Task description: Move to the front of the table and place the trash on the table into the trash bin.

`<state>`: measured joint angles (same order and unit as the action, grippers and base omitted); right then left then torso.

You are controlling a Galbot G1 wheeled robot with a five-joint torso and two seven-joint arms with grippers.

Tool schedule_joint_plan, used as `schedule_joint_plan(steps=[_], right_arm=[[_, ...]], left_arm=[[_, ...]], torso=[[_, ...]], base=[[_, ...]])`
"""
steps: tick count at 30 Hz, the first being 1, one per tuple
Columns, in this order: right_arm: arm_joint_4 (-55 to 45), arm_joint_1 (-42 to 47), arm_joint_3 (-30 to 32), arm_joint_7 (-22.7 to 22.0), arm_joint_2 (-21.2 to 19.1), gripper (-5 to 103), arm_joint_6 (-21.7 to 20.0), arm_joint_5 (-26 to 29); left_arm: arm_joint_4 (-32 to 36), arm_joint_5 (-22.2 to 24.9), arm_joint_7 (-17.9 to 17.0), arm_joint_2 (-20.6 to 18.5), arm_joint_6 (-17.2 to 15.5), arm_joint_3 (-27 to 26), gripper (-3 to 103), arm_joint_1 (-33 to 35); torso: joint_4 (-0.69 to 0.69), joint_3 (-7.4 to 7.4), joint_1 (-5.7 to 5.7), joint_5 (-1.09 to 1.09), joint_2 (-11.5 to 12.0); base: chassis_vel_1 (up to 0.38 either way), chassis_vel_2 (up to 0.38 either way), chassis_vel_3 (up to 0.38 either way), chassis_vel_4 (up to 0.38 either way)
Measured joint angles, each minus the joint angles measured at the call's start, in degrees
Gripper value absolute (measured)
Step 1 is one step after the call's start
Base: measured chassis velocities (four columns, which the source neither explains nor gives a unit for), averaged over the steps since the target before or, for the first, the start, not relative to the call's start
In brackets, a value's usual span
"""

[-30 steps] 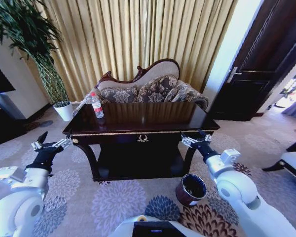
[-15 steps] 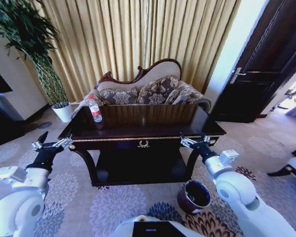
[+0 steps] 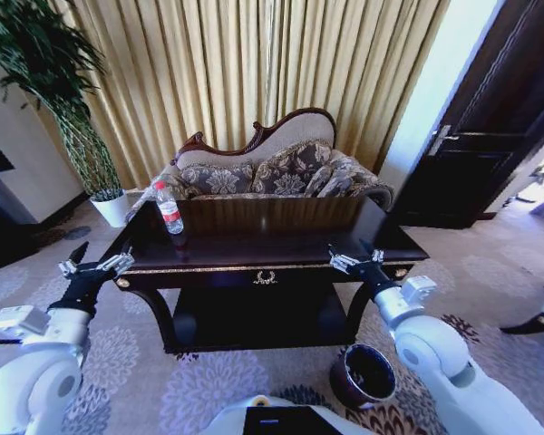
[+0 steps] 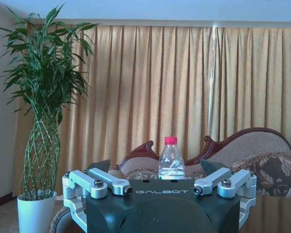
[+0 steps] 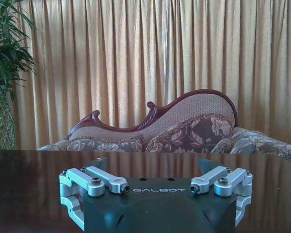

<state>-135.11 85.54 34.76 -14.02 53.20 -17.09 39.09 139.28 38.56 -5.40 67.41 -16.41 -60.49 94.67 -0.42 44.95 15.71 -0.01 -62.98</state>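
The near-black table (image 3: 281,237) with gold trim stands straight ahead. On its far left corner a clear water bottle (image 3: 169,209) with a red cap stands upright. The dark maroon trash bin (image 3: 364,377) sits on the carpet by the table's front right leg. My left gripper (image 3: 98,259) is open, hovering off the table's front left corner. In the left wrist view the left gripper (image 4: 155,167) points at the bottle (image 4: 171,158). My right gripper (image 3: 355,257) is open above the table's front right edge. The right gripper (image 5: 153,162) faces across the tabletop (image 5: 34,184).
A carved sofa (image 3: 276,168) with patterned cushions backs the table, gold curtains behind it. A tall plant in a white pot (image 3: 115,207) stands at the left. A dark door (image 3: 476,136) is at the right. Floral carpet surrounds the table.
The camera has moved closer to the table, so the table looks larger and the bin sits lower in the view. Both arms hold the same raised pose, fingers open.
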Motion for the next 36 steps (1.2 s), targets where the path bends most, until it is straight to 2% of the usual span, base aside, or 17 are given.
schedule_joint_plan(steps=[11, 18, 26, 30, 34, 36], right_arm=[[0.15, 0.26, -0.56, -0.05, 0.87, 100, 0.16, -1.66], [0.75, 0.1, -0.89, -0.1, 0.99, 100, 1.14, -2.13], [0.7, 0.48, -0.64, -0.12, 0.95, 100, 1.35, -2.13], [0.83, 0.43, -0.84, -0.12, 0.96, 100, 1.39, -2.24], [0.97, 0.32, -1.16, -0.12, 0.91, 100, 1.39, -2.41], [1.13, 0.27, -1.19, -0.11, 0.8, 100, 1.39, -2.54]], left_arm=[[-0.63, -0.02, -0.03, -0.24, 0.04, -0.46, 100, 0.0], [-3.76, 0.44, -0.51, -1.72, 0.05, -0.16, 100, -1.89], [-10.75, 1.31, -0.58, -5.14, 0.41, 1.3, 100, -5.33], [-15.25, 2.2, -1.43, -8.04, 0.51, 3.23, 100, -8.87], [-18.41, 2.61, -2.47, -10.66, -1.07, 5.73, 100, -12.33], [-19.91, 3.31, -4.99, -12.27, -2.95, 8.11, 100, -14.8]], torso=[[0.0, 0.0, 0.01, -0.01, 0.0], [0.0, -0.01, -0.01, 0.0, -0.01], [0.0, 0.0, 0.0, -0.02, 0.0], [0.0, 0.0, -0.01, -0.01, 0.0], [-0.01, 0.0, 0.0, 0.0, 0.0], [0.01, 0.0, 0.0, -0.01, 0.0]], base=[[-0.054, 0.056, 0.058, -0.063], [0.0, 0.0, 0.0, 0.0], [0.0, 0.0, 0.0, 0.0], [0.0, 0.0, 0.0, 0.0], [0.0, 0.0, 0.0, 0.0], [0.0, 0.0, 0.0, 0.0]])
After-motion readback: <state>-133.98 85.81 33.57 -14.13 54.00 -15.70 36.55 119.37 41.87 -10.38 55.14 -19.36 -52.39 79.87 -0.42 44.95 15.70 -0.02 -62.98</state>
